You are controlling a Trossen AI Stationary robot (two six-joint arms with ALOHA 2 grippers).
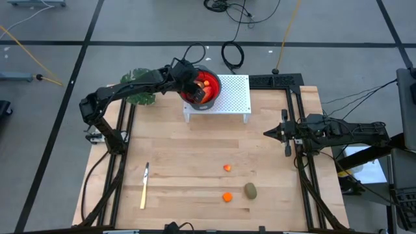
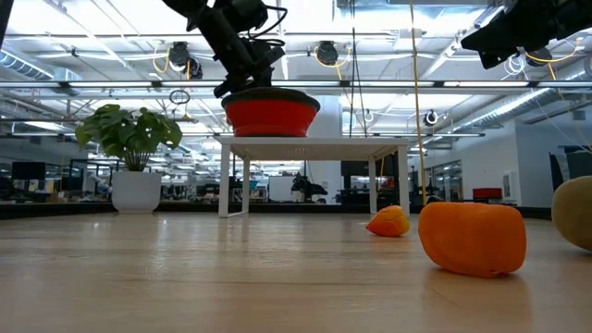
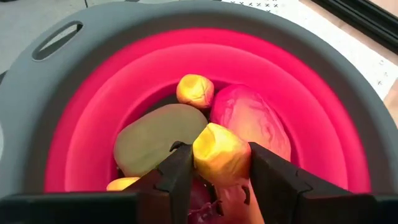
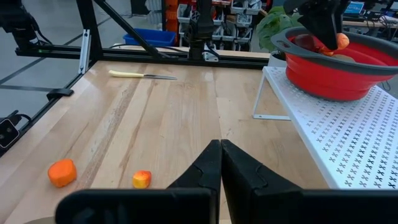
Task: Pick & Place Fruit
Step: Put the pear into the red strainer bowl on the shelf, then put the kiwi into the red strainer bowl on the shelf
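Note:
My left gripper (image 3: pixel 217 149) reaches down into the red bowl with a grey rim (image 3: pixel 56 99), which stands on the white perforated rack (image 1: pixel 235 97), and is opening around a small orange fruit piece (image 3: pixel 221 155). In the bowl lie an olive-brown oval (image 3: pixel 155 140), the elongated red-orange fruit (image 3: pixel 249 115), another tiny orange piece (image 3: pixel 194 90) and something dark red (image 3: pixel 202 199). Two tiny orange pieces (image 1: pixel 227 168) (image 1: pixel 227 196) and an olive oval (image 1: pixel 250 190) rest on the table. My right gripper (image 1: pixel 266 133) hovers shut near the table's right edge. My left gripper has the small orange piece between the two fingers (image 3: pixel 177 177), coming from above into the bowl. The piece sits between the fingertips, above the other fruit; whether it rests on them does not show.
A slim pale-yellow knife (image 1: pixel 144 185) lies near the table's left near corner. A green leafy plant (image 1: pixel 140 88) stands left of the rack, under the left arm. Black frame rails (image 1: pixel 302 162) run along both table sides. Bare wood lies between the rack and the loose fruit.

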